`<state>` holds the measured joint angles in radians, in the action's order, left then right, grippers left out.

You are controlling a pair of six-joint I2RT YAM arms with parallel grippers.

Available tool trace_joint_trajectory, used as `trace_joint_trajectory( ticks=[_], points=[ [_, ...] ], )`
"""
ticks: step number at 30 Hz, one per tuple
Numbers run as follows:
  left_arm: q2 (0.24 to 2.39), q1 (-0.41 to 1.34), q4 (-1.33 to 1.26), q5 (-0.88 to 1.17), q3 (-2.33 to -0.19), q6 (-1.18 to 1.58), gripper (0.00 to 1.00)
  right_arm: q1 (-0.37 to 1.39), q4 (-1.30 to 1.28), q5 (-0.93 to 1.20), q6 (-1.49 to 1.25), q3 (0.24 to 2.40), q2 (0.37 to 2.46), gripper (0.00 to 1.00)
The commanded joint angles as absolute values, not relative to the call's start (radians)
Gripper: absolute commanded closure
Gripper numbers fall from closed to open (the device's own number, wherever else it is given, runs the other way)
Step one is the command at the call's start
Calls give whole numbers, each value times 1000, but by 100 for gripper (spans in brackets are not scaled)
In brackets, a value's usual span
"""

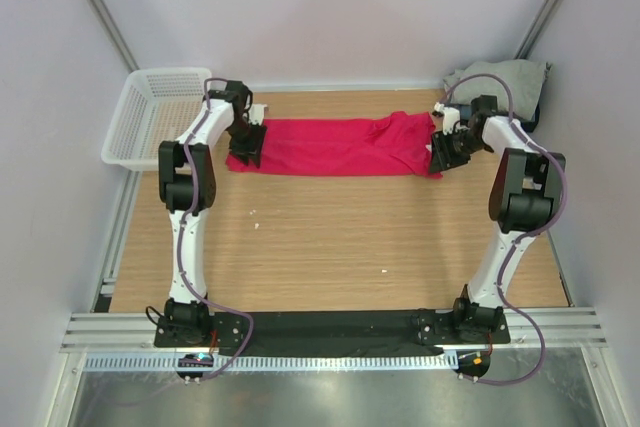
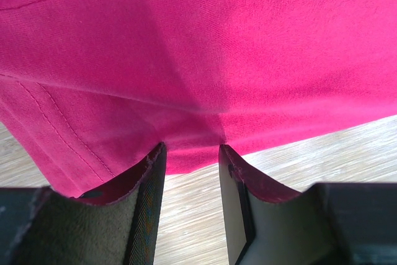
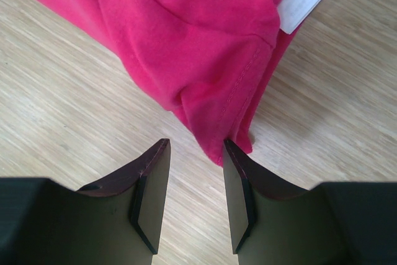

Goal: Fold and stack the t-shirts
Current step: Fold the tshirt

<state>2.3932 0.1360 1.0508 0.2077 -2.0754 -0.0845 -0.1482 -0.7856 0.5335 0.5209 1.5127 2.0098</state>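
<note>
One crimson shirt (image 1: 330, 147) lies across the far middle of the worktop (image 1: 330, 257), folded lengthwise into a long band with its right end bunched. It looks about halfway done: not yet folded short, not yet stacked. In the far right corner sits a pile with one folded grey shirt (image 1: 500, 79) on top and what seems to be one dark shirt (image 1: 537, 112) beneath; any others are hidden. One white basket (image 1: 150, 117) stands at the far left. There are two arms. The left pincer (image 2: 192, 150) is at the band's left end, jaws apart, with the cloth edge at its tips, unclamped. The right pincer (image 3: 196, 146) is at the right end, jaws apart, with a cloth corner touching one tip.
</note>
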Motion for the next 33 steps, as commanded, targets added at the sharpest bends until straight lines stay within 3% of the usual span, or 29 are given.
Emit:
trace_joint_trajectory(
  ticks=[1,10,14,16,33],
  points=[
    [2388,130,1022,175,-2042,-90,59,-153,-735,512,529,1526,2019,55],
    [2372,129,1019,157,-2016,-97,59,-153,-666,476,505,1549,2077,58],
    [2362,129,1020,152,-2005,-101,59,-153,-679,476,520,1559,2085,91],
    [2353,129,1022,146,-1996,-106,60,-155,-692,462,540,1560,2079,98],
    [2272,124,1023,153,-1905,-115,60,-207,-801,477,646,1559,2013,99]
  ],
)
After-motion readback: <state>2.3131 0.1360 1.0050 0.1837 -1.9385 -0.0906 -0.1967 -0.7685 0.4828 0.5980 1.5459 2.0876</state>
